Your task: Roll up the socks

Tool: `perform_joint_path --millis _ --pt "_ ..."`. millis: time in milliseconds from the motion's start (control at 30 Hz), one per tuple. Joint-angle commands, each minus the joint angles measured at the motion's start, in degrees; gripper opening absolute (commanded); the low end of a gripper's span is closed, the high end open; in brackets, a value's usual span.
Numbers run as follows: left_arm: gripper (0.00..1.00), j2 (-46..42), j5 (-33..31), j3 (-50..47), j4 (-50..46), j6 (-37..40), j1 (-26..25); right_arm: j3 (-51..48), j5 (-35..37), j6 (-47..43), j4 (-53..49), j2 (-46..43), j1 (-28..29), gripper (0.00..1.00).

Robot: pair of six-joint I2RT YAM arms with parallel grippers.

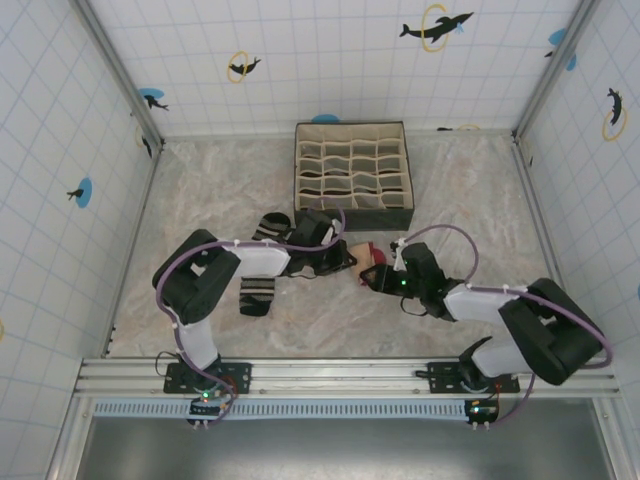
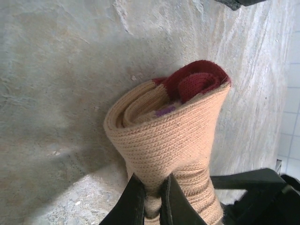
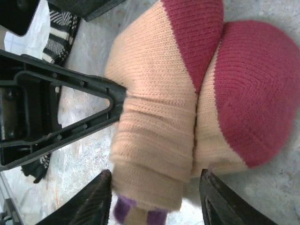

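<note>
The peach sock sat rolled up mid-counter, dark red toe showing. The left gripper had its fingers clamped on the roll's outer layer. The right gripper straddled it, fingers apart. The black striped sock lay to the left, and the divided organizer box stood behind.

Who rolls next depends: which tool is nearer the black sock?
Left. The left tool, pinching the peach sock, is beside the black sock; the right tool lies farther right.

Divided box behind, open table rightward.
</note>
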Motion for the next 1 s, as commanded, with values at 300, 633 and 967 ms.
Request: perform_joint_path --millis 300,633,967 --pt "0.0 -2.81 -3.75 -0.73 -13.55 -0.56 1.78 8.86 36.23 -21.05 -18.92 -4.4 21.99 0.77" --pt "0.0 -6.6 -4.13 -4.18 -14.92 -1.67 1.78 17.48 59.2 -30.68 -13.95 11.86 34.18 0.75" --pt "0.0 -8.15 -4.25 -6.15 -15.15 -1.88 1.78 20.94 60.94 -31.47 -11.85 21.26 34.3 0.58"
